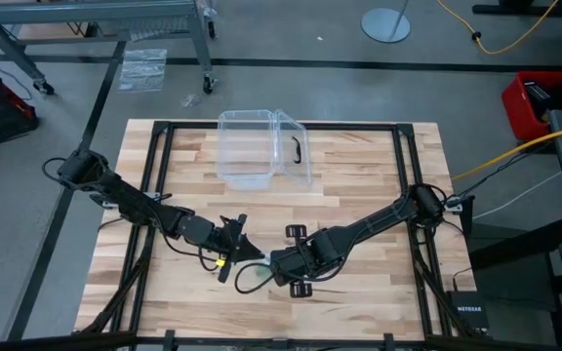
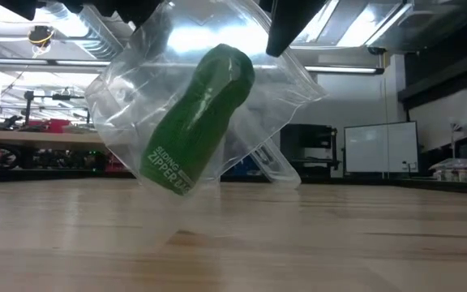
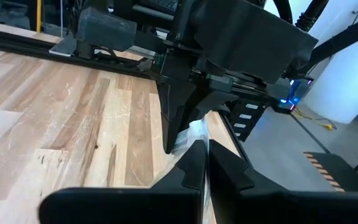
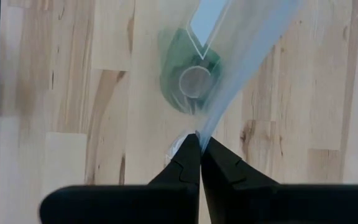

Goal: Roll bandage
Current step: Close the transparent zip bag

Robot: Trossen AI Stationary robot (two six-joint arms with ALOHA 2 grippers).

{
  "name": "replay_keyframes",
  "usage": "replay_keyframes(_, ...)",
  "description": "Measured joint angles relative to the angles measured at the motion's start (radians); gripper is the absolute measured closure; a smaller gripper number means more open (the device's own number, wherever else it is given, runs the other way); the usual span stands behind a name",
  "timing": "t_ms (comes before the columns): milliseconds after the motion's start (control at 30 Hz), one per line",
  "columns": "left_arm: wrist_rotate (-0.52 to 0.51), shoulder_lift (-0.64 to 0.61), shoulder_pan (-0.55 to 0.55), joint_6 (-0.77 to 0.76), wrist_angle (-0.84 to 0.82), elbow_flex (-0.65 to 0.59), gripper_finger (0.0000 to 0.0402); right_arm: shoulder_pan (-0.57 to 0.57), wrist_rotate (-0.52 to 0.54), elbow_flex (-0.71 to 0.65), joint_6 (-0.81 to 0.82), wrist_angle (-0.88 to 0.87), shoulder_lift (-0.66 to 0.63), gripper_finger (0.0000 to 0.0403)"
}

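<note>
Bandage (image 2: 201, 122) hung tilted inside clear bag (image 2: 290, 89), below both end effectors; left end effector (image 3: 202, 163) and right end effector (image 4: 199, 151) clamped on bag's top edge.

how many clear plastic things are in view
2: a zipper bag with the green bandage inside, hanging above the table's near middle, pinched by the left tool and right tool; a clear box at the far middle.

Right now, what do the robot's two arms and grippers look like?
Both arms are dark, slim and jointed. The left gripper has black tapered fingers and a small yellow marking near its wrist. The right gripper is black, with matching wedge-shaped fingers and thin dark cables looping beside it.
</note>
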Motion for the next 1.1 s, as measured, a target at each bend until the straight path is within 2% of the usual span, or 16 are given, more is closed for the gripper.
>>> replay_keyframes(367, 0.0, 0.0, -0.002, -0.007, -0.009, 0.0, 0.0401, 0.0, 0.014, 0.0, 0.0, 0.0, 0.0, 0.0387)
replay_keyframes(800, 0.003, 0.0, -0.003, -0.019, -0.078, 0.0, 0.0402, 0.0, 0.021, -0.001, 0.003, 0.005, 0.001, 0.0268)
replay_keyframes(933, 0.004, 0.0, -0.003, -0.034, -0.138, 0.0, 0.0401, 0.0, 0.022, -0.001, 0.002, 0.028, 0.001, 0.0251)
replay_keyframes(1100, 0.012, 0.0, -0.007, -0.061, -0.176, 0.0, 0.0401, -0.005, 0.023, -0.001, -0.021, 0.108, 0.001, 0.0249)
